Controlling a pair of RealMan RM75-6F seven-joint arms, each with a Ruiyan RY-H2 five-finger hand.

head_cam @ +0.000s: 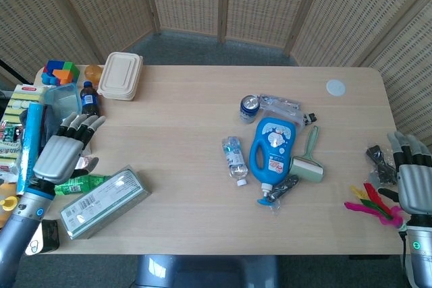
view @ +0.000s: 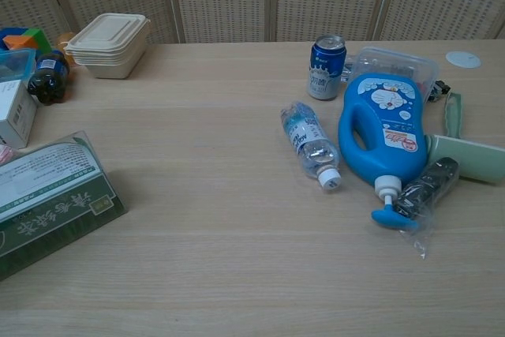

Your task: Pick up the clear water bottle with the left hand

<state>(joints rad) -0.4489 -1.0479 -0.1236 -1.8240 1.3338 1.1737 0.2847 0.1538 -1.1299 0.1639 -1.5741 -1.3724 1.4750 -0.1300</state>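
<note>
Clear water bottle (head_cam: 234,158) lying flat mid-table, white cap toward robot.

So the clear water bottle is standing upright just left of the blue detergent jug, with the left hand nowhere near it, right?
Not quite: the clear water bottle is lying on its side, not upright, as the chest view shows. It is just left of the blue detergent jug, and the left hand is far off at the table's left edge.
</note>
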